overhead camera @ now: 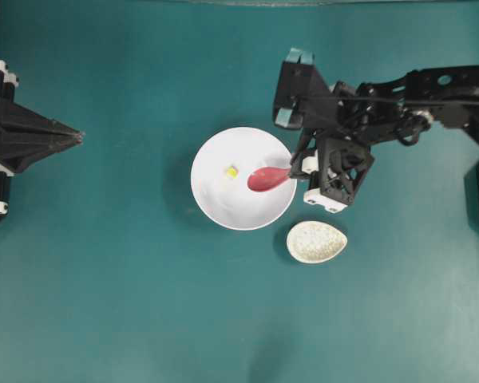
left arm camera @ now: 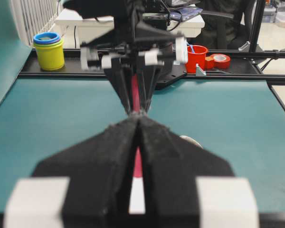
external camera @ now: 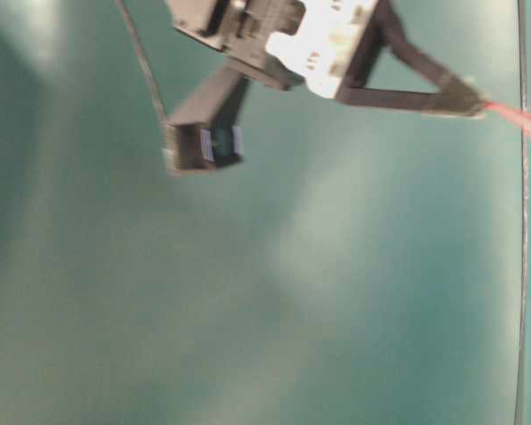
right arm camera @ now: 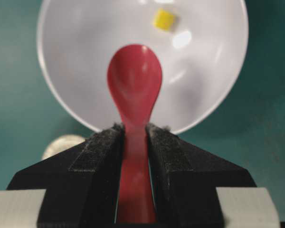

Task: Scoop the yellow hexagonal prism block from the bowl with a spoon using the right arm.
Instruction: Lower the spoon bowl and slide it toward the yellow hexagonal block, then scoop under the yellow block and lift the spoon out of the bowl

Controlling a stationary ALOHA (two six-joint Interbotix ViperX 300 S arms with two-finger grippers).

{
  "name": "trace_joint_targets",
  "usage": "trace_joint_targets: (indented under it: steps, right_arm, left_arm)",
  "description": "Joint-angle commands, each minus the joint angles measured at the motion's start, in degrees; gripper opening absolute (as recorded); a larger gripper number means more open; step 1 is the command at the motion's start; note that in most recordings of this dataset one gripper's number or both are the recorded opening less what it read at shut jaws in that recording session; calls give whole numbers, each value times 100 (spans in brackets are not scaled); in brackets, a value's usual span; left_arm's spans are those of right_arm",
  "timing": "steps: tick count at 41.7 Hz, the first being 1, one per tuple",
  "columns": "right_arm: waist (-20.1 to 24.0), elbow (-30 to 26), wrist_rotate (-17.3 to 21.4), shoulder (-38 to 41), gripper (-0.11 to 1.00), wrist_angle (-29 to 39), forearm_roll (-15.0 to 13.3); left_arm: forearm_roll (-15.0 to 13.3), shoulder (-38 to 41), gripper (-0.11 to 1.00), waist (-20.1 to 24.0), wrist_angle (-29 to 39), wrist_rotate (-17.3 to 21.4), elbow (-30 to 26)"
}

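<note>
Over bowl [overhead camera: 223,203], right tool [overhead camera: 294,169] tilted down

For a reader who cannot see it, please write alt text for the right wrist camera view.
The right gripper holds a red spoon by its handle, the empty head over a white bowl. A small yellow block lies in the bowl beyond the spoon's tip, not touching it. Part of a beige dish shows at lower left on the teal table.

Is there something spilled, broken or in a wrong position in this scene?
Nothing stands out. The yellow block lies inside the white bowl, the right gripper holds the red spoon straight by its handle, head empty over the bowl, and the small speckled dish sits upright beside it.
</note>
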Motion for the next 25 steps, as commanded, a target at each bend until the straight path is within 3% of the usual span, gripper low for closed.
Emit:
trace_joint_targets:
  steps: [1,11,25]
  right_arm:
    - [0,-132,53,26,23,-44,-105]
    - [0,-132,246,369,23,-281,-334]
    - [9,-158,246,606,23,-844,-343]
  left_arm:
    - [18,53,1,9,-18,-9,-132]
    - [18,53,1,0,-26,-9,-141]
    - [18,53,1,0,-26,-9,-132]
